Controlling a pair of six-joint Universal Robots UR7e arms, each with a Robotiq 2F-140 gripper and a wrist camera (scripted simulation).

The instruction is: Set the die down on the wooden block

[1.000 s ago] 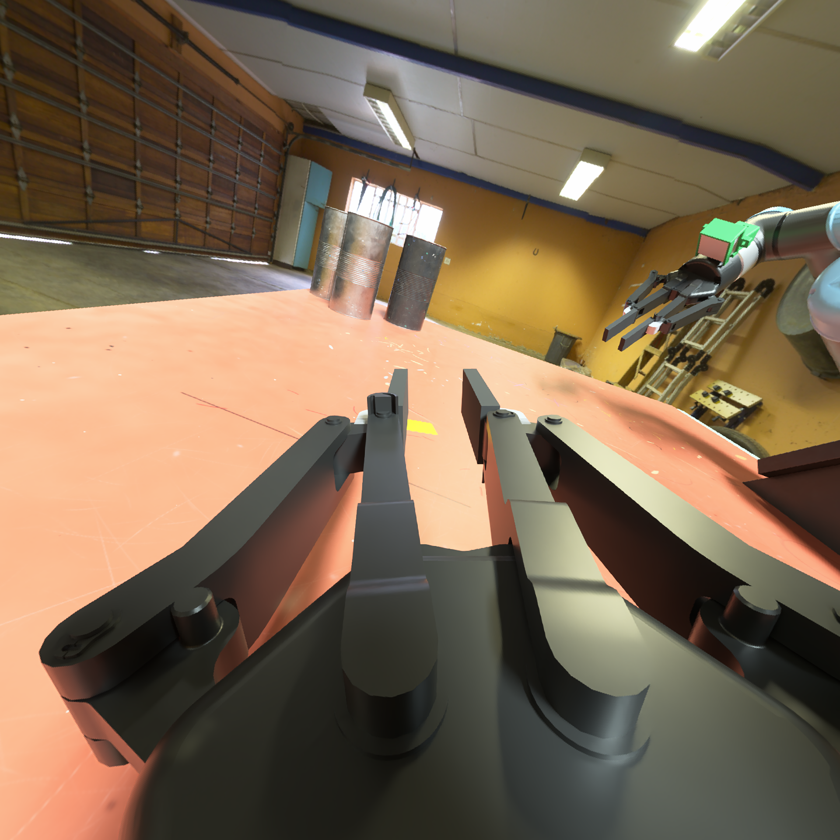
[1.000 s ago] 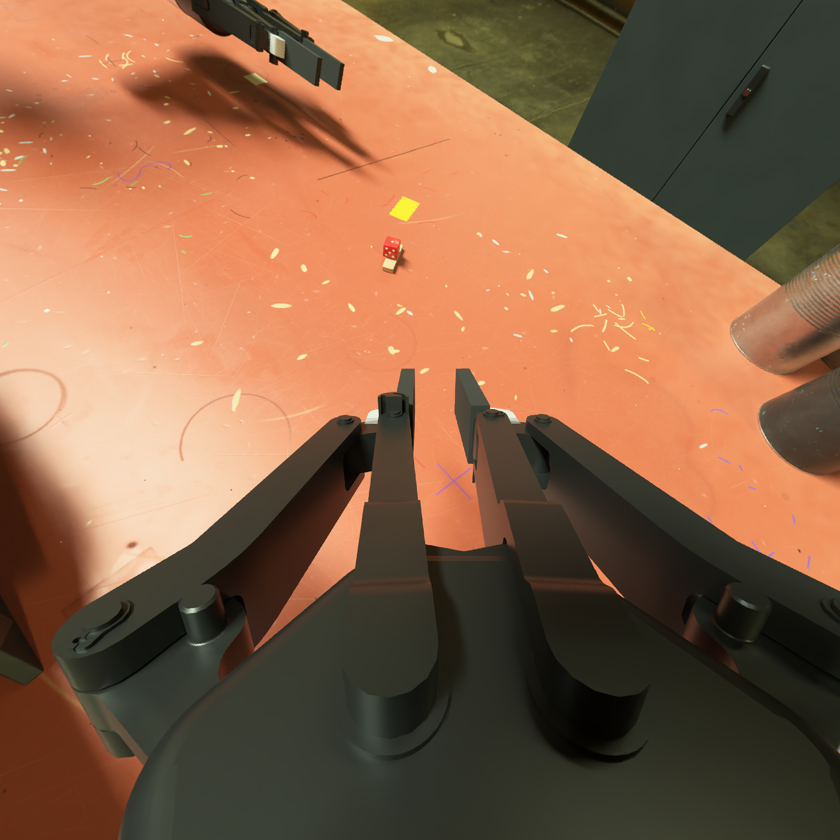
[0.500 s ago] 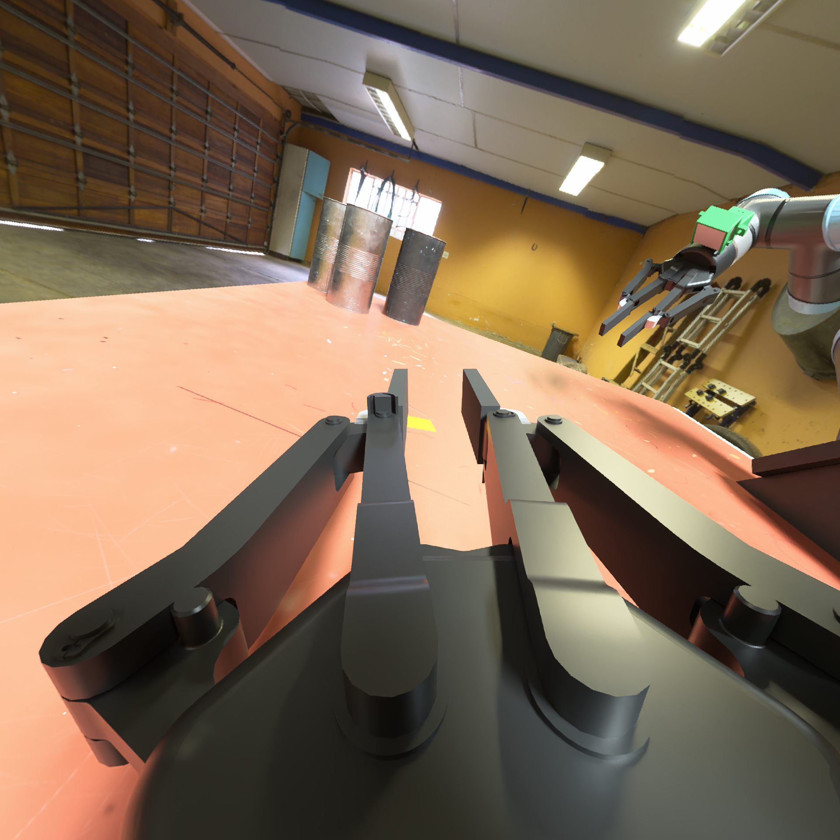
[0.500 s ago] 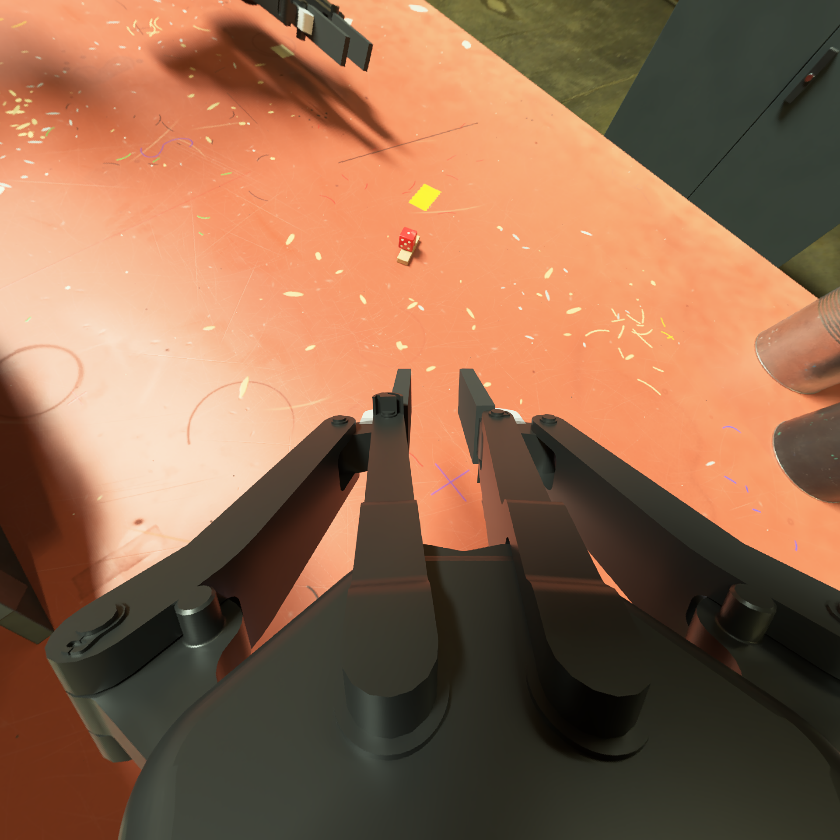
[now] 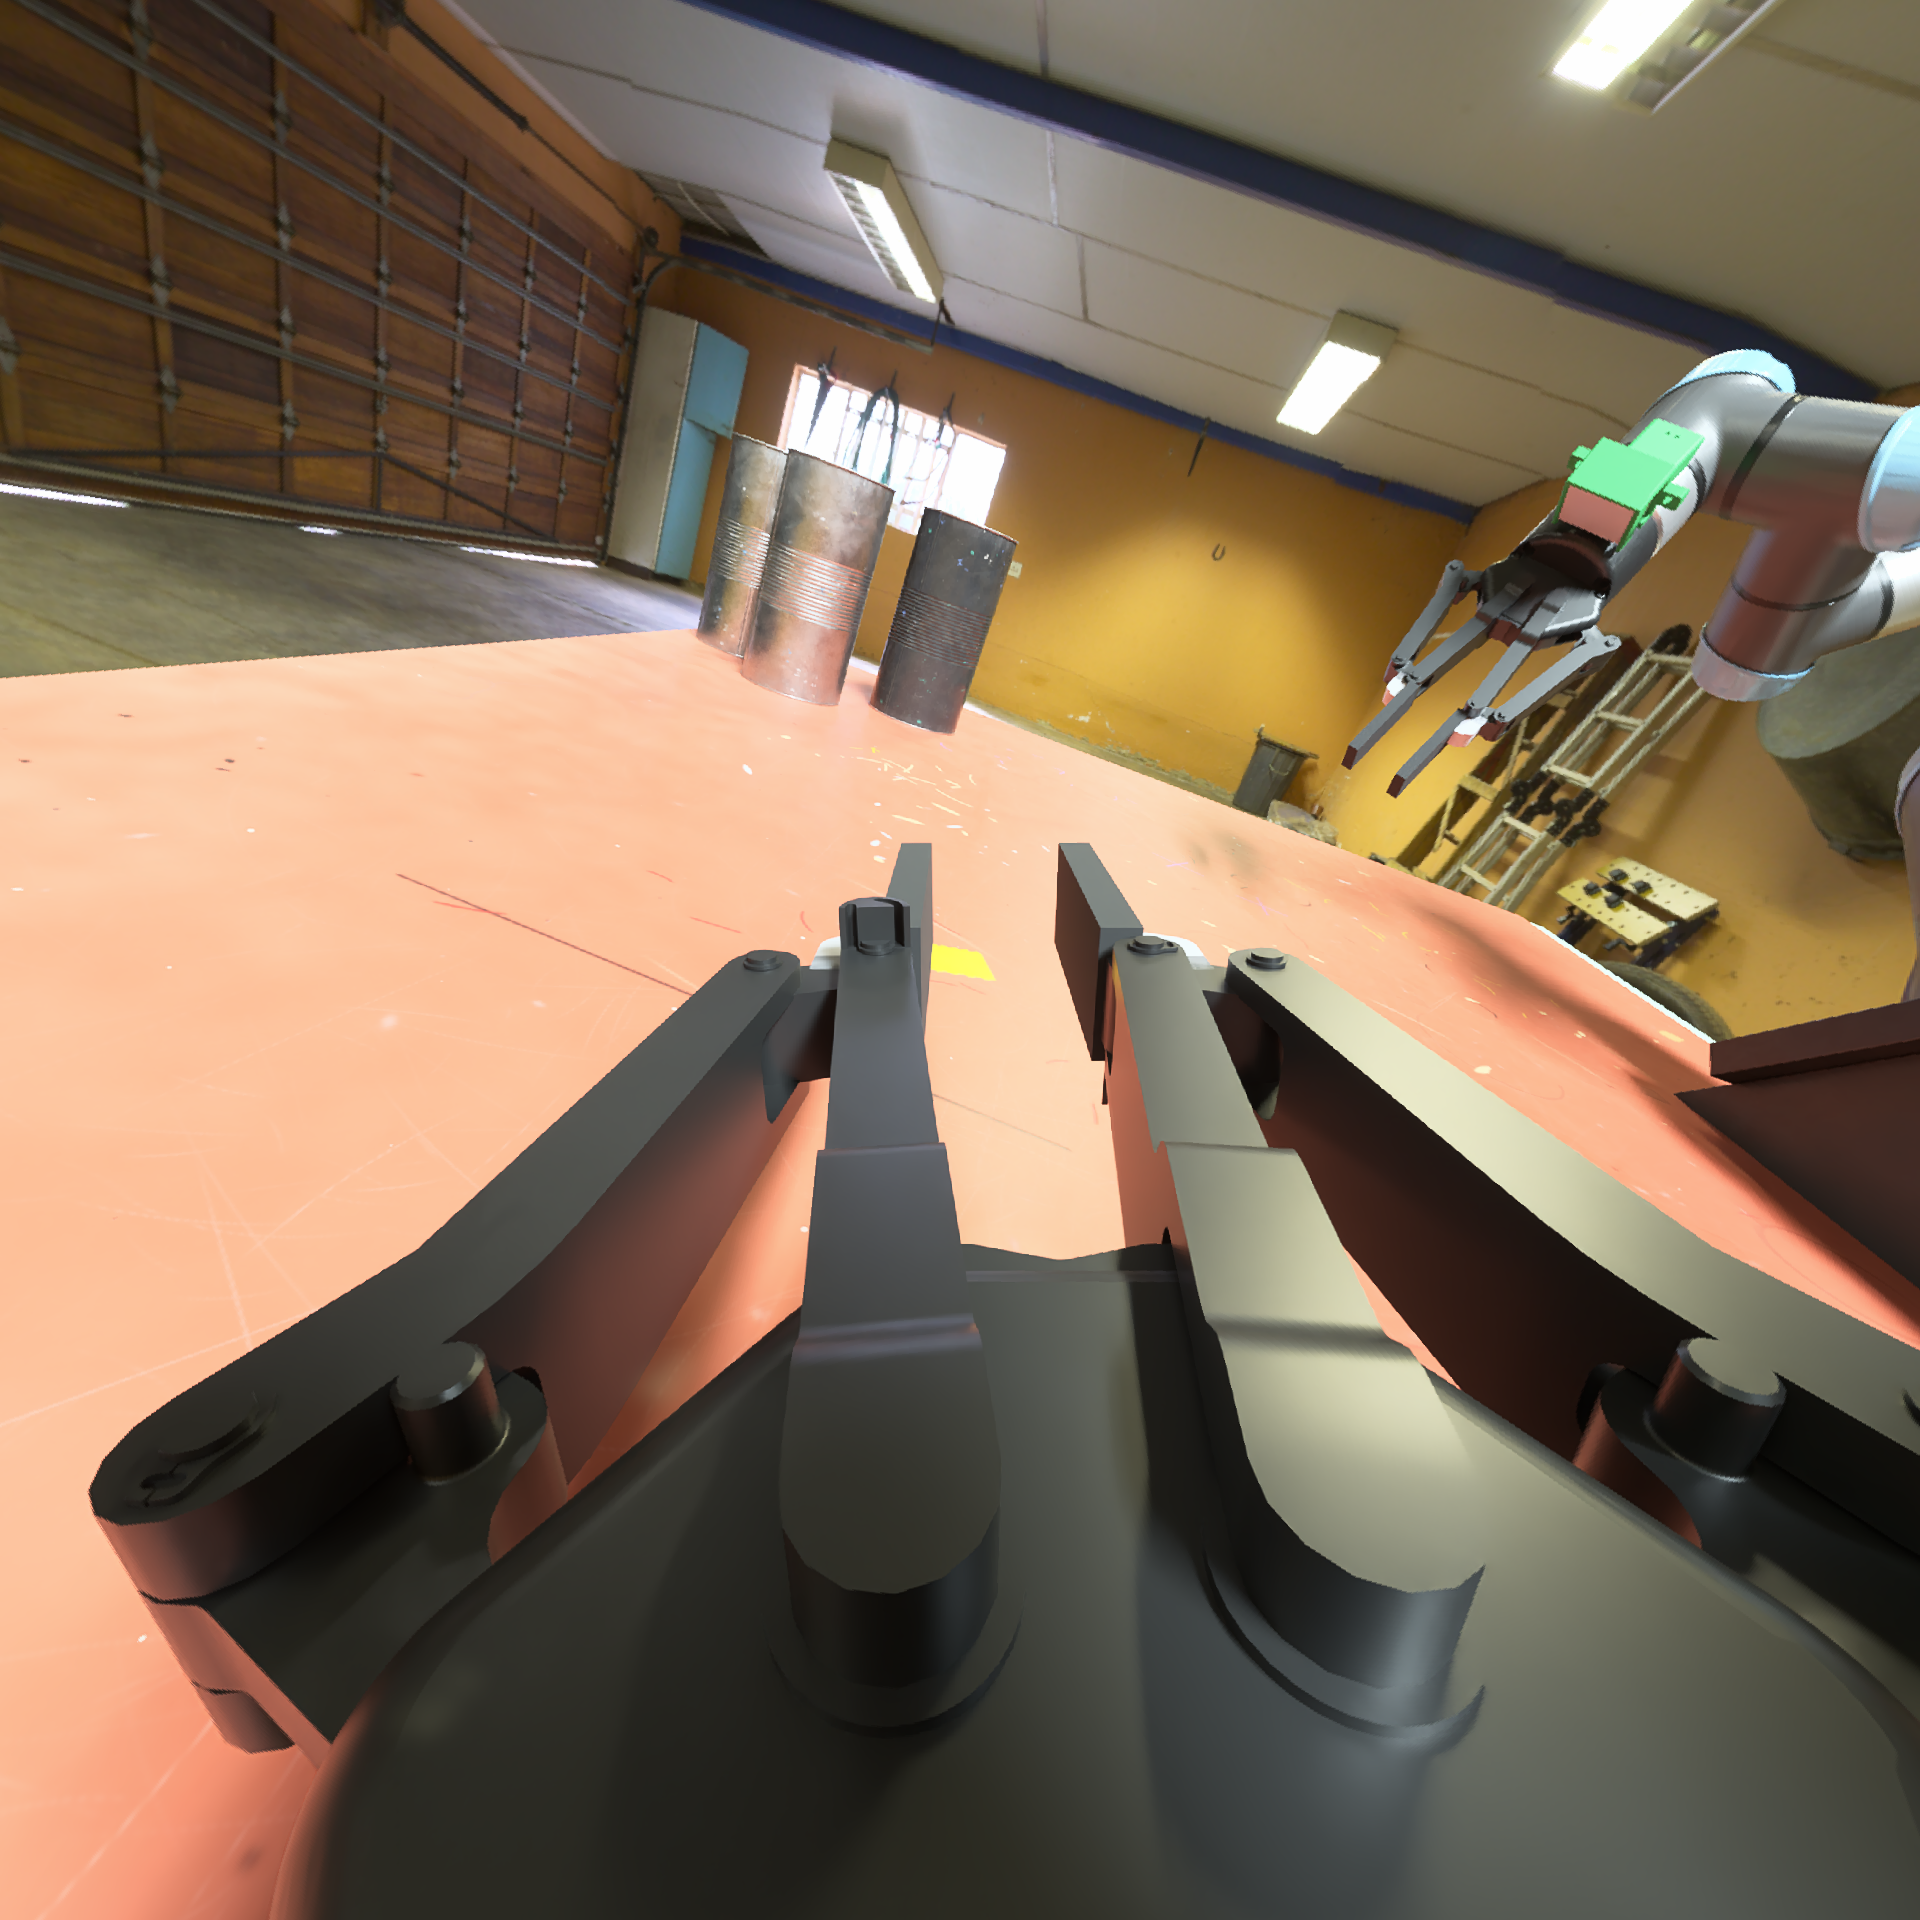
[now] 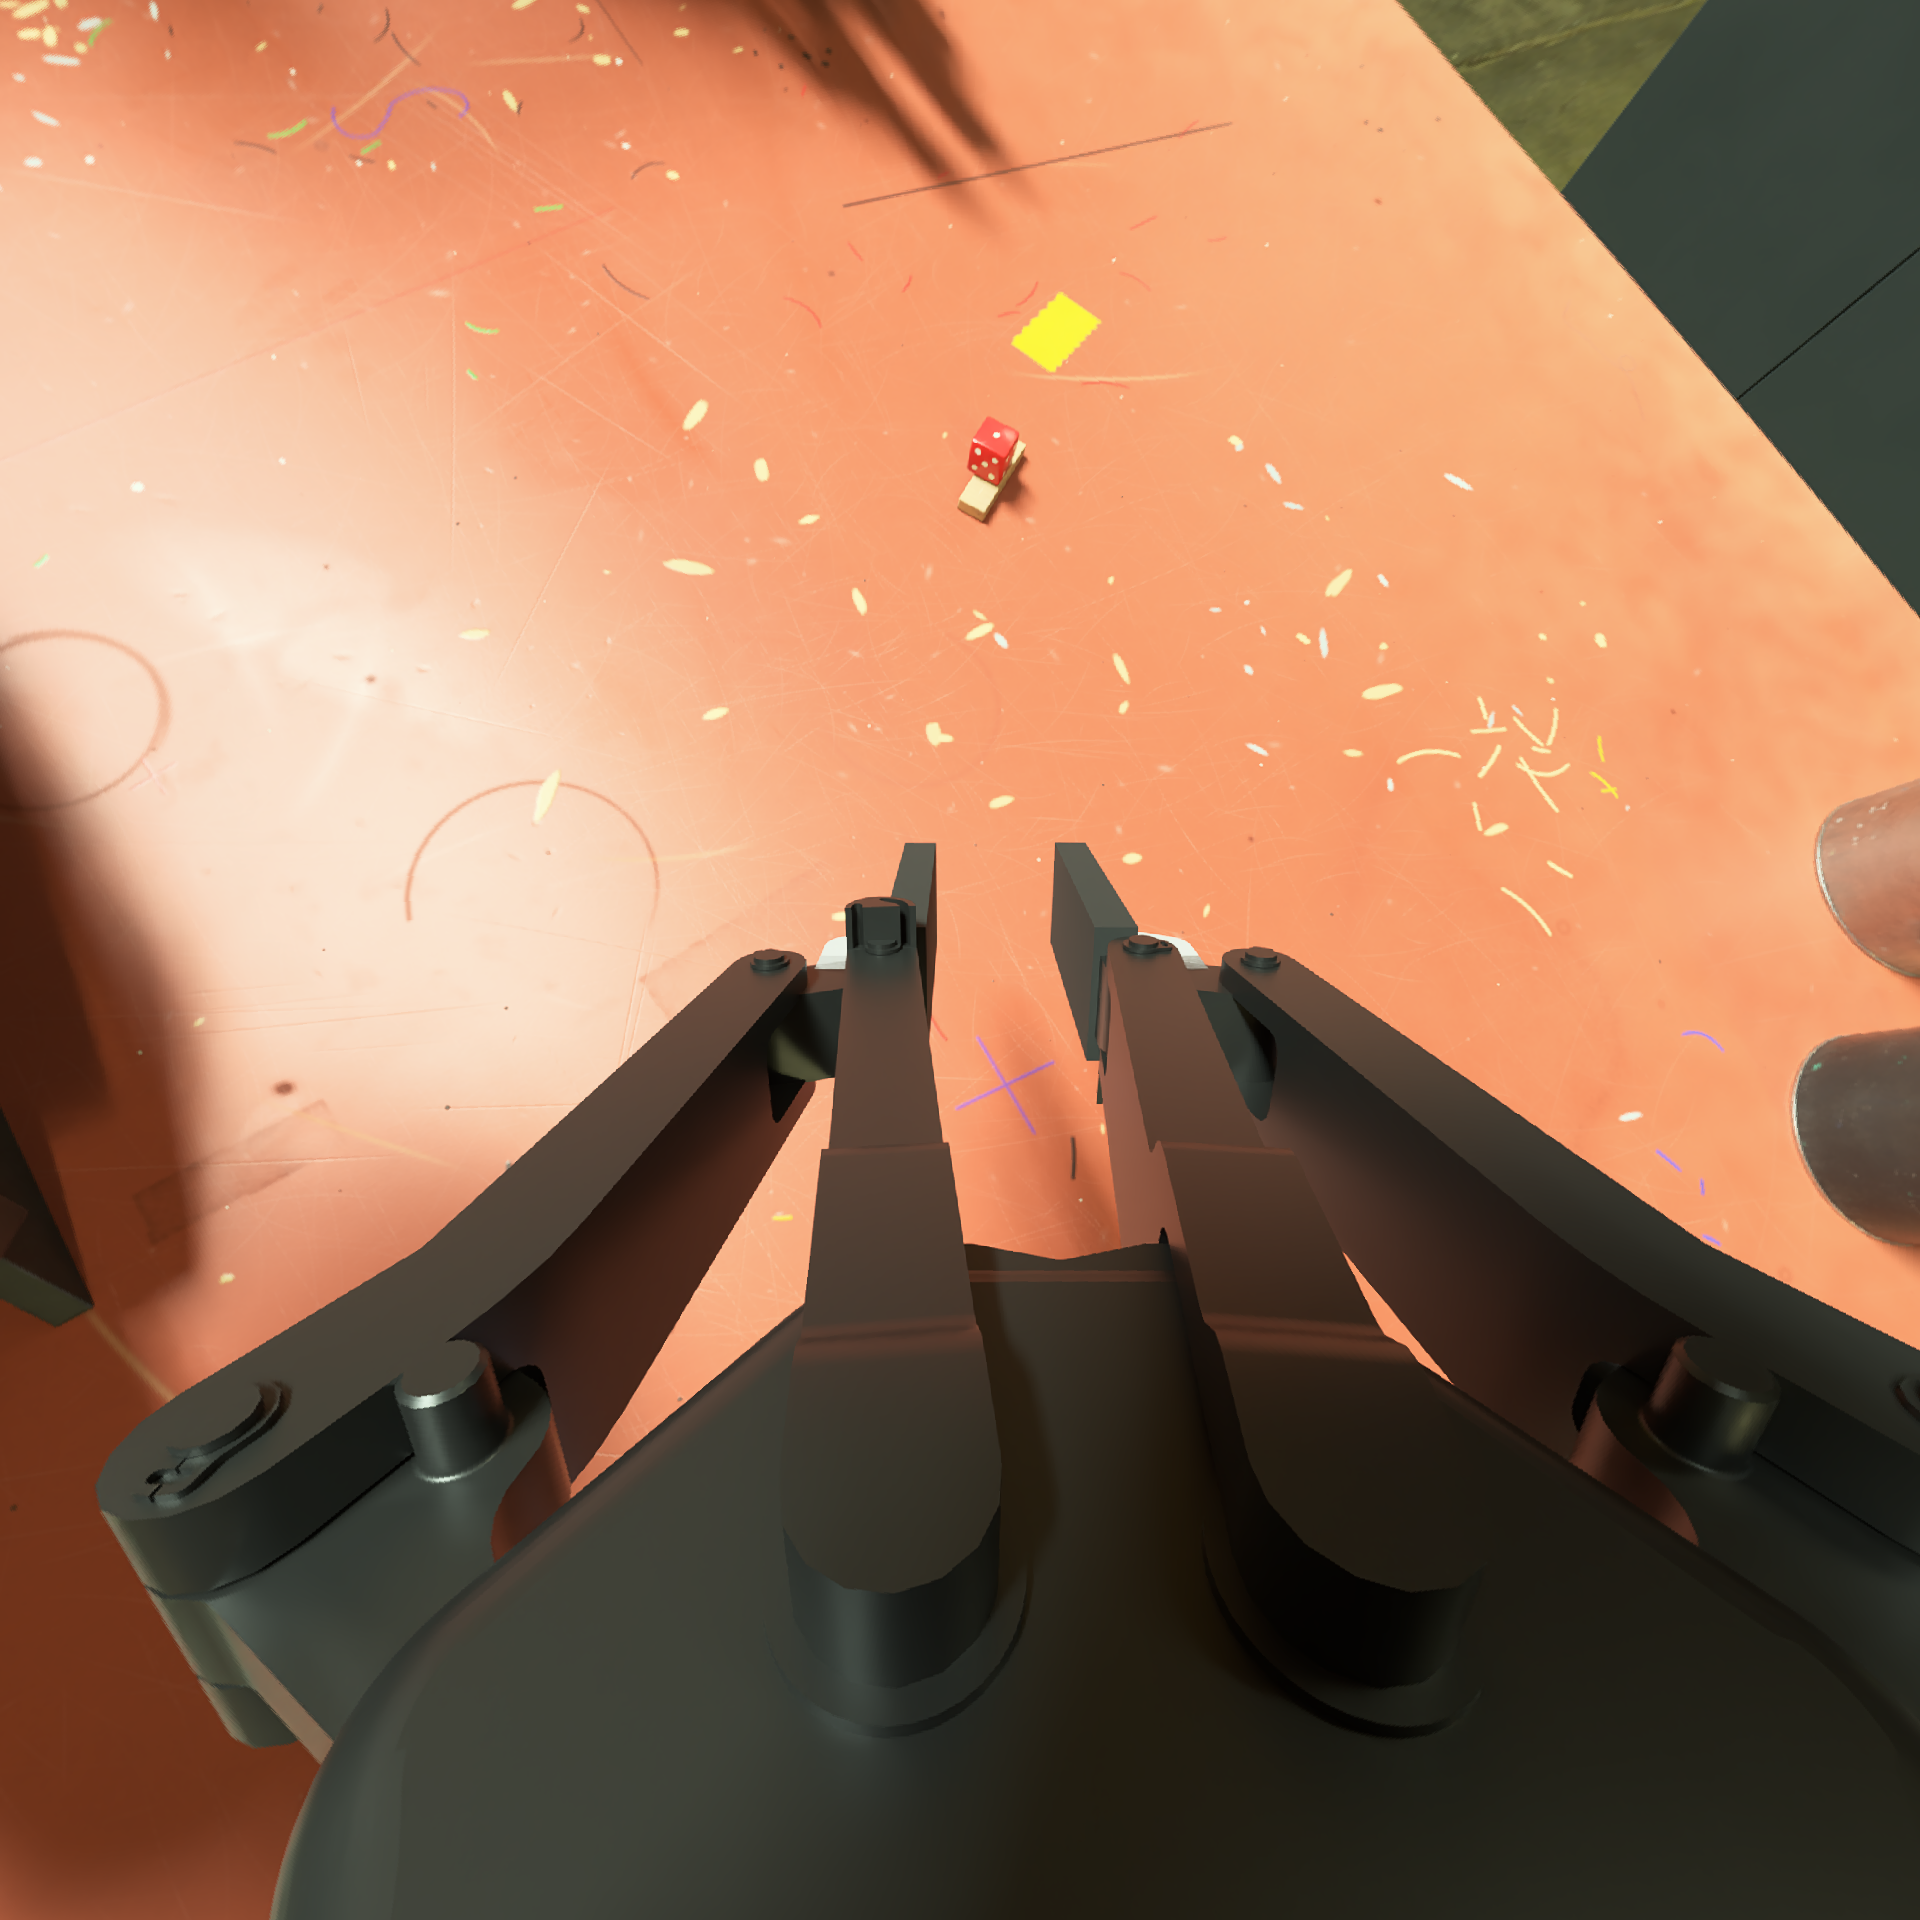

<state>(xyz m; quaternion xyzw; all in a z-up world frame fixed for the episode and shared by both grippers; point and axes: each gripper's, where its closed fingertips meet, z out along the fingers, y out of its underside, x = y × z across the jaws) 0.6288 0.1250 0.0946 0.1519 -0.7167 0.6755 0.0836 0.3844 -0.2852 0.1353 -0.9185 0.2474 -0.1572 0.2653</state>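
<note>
1. Already the red die is seen resting on the wooden block, on the bench near a yellow tag.
2. Both the right tool and left tool are held parted and empty, well apart from it.
3. The placing step is judged done; only a clear retreat is called for next.
</note>
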